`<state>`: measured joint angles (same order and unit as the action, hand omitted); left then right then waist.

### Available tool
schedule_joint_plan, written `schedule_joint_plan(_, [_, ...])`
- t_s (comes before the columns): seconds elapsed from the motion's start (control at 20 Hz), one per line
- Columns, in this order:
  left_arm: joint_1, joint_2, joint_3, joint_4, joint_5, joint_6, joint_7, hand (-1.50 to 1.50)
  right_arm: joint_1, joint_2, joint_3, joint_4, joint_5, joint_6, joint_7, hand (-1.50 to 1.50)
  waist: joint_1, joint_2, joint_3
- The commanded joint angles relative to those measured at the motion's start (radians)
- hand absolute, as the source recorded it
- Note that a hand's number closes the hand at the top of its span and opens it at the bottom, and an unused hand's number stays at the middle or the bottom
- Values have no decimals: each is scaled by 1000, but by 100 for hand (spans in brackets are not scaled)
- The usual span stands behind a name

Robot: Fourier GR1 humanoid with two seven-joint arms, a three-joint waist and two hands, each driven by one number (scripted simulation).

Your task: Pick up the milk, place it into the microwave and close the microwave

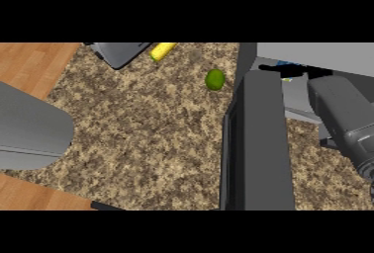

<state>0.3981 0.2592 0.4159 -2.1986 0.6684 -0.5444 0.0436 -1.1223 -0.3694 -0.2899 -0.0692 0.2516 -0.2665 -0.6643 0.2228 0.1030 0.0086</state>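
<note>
Right hand [286,72] sits inside microwave [321,52], open or closed cannot tell; milk [290,63] apparently the blue scrap just beyond it; risk: door [259,148], just left of hand, catches forearm [340,113] if swung before withdrawal.

We look down on a speckled brown-and-beige stone counter top [146,143] that fills the middle of the scene under even light. Past its slanting left edge lies a floor of orange-brown wooden planks [33,64], showing at the far left and again at the near left corner, board lines running left to right
</note>
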Motion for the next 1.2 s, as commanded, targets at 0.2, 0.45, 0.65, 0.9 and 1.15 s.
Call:
schedule_joint_plan(0.2, [-30, 6, -11, 18, -24, 12, 12, -150, -74, 92, 29, 14, 32, -95, 96, -150, -4, -12, -4])
schedule_joint_plan(0.45, [-29, 8, -23, 57, -36, -3, 17, -150, -125, 132, 25, 2, 32, -134, 131, -150, -14, -19, -5])
schedule_joint_plan(0.65, [-37, 1, -40, 59, -46, -13, 13, -150, -108, 166, 12, -13, 25, -140, 83, -150, -32, -23, -4])
schedule_joint_plan(0.9, [-32, -20, -57, 69, -58, -14, 11, -150, -98, 139, -20, -25, 5, -180, 81, -150, -66, -35, -4])
schedule_joint_plan(1.15, [-11, -37, -91, 64, -88, -23, 24, -150, -101, 129, -32, -32, 0, -182, 78, -150, -82, -44, -5])
